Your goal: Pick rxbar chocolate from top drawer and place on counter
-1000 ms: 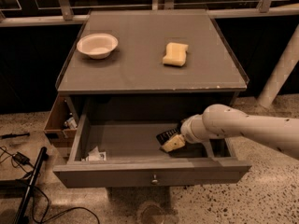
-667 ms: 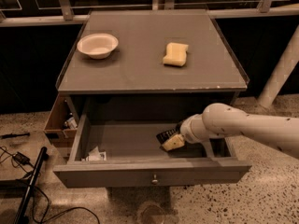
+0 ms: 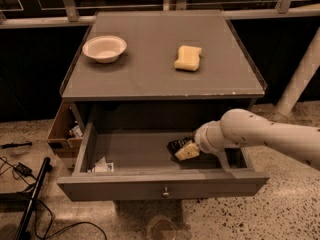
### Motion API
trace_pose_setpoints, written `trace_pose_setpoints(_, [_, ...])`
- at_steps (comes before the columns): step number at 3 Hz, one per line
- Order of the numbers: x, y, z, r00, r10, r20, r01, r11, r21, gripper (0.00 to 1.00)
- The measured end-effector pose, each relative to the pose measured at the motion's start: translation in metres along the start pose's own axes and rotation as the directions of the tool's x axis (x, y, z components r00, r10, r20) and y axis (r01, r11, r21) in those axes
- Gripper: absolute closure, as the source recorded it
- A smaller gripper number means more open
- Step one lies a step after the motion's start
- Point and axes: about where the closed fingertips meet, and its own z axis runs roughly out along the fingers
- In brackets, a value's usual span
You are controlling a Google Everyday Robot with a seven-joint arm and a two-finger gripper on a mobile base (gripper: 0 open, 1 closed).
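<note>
Holds gripper (image 3: 187, 151) low in the drawer (image 3: 115, 188) against the chocolate bar (image 3: 178, 144) at 10 o'clock for pickup; cannot tell grip.

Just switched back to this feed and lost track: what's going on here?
The robot's arm reaches into the open top drawer, with the gripper down at the rxbar chocolate near the drawer's right side. The bar lies in the drawer, not yet on the counter. A white bowl and a yellow sponge sit on the counter. A white paper scrap lies in the drawer's front left corner.
</note>
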Motion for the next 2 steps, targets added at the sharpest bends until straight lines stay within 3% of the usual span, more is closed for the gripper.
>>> trace_pose_setpoints(1, [-0.003, 0.003, -0.009, 0.999, -0.038, 0.01, 0.038, 0.9987, -0.034, 1.0])
trace_pose_setpoints(2, [-0.018, 0.004, -0.04, 0.992, -0.117, 0.042, 0.121, 0.9887, -0.089, 1.0])
